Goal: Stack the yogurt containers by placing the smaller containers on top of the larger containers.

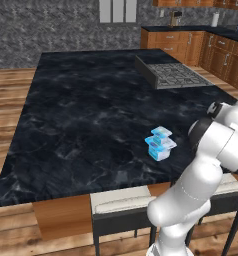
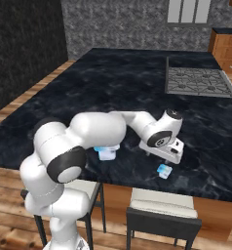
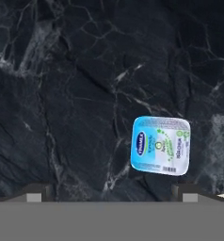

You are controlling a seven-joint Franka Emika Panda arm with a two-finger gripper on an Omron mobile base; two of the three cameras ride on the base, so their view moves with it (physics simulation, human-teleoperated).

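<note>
**Black marble island, one small cup waiting under the hand**

You are working at a dark marble counter (image 1: pixel 81 115) in a wood-floored kitchen, with a stovetop (image 1: pixel 175 75) set into its far end. Your gripper (image 3: pixel 111 190) hangs above the counter with its fingertips (image 3: pixel 36 192) wide apart and nothing between them. Just ahead of it, toward the right tip, a small yogurt cup (image 3: pixel 161 145) sits lid-up near the counter's front edge (image 2: pixel 164 170). Off to the arm's left, the large yogurt tub (image 1: pixel 160 148) already carries another small cup (image 1: pixel 161 132) on its lid. So the hand seems poised for a top-down pick, but it looks off-centre; you would likely need to shift toward the cup before descending.
</note>
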